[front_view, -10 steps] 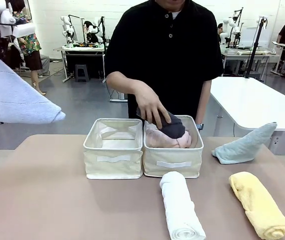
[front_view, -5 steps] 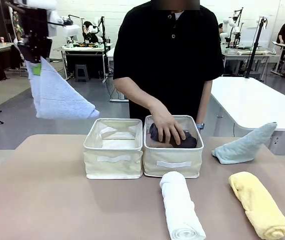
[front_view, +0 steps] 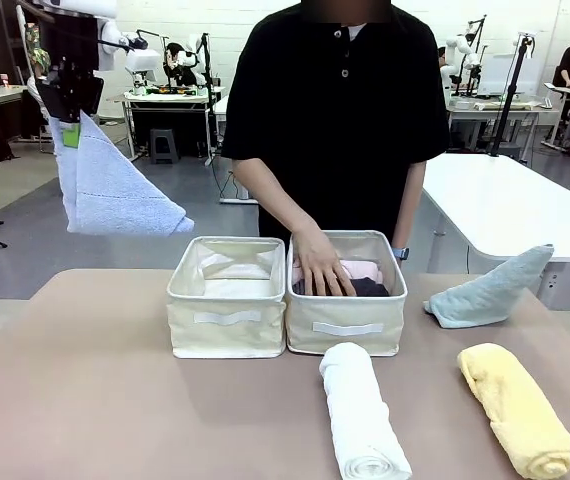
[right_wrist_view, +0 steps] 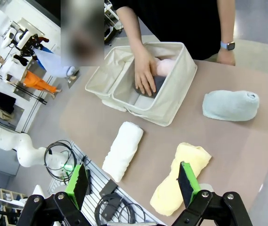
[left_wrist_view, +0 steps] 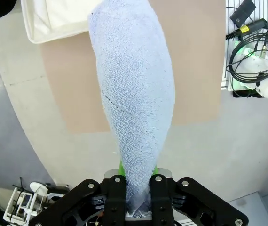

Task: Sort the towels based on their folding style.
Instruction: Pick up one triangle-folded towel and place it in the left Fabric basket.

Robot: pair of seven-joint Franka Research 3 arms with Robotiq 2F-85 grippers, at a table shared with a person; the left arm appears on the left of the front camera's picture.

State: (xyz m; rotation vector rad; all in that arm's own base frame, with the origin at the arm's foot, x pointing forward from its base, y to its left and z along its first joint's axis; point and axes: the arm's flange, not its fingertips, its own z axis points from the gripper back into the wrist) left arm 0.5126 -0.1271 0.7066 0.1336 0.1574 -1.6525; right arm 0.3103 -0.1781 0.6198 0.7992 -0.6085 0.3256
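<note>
Your left gripper (left_wrist_view: 137,180) is clamped on the narrow end of the lavender-blue towel (left_wrist_view: 134,94), a folded wedge hanging straight down from the jaws, high above the table (left_wrist_view: 195,70). Beyond the towel's tip, off to one side, sits the empty bin (front_view: 227,318). Your right gripper (right_wrist_view: 133,181) hovers with fingers spread wide, nothing between them. Just below it lie the yellow towel (right_wrist_view: 178,186) and the white towel (right_wrist_view: 123,149), both rolled, and farther out the pale teal towel (right_wrist_view: 230,104), a wedge. Farthest, a person's hand (right_wrist_view: 145,70) presses the dark grey towel (front_view: 370,288) and pink towel (front_view: 360,270) into the second bin (front_view: 347,330). The step looks like carrying the wedge to the empty bin. Next, bring it over that bin, lower, then release.
</note>
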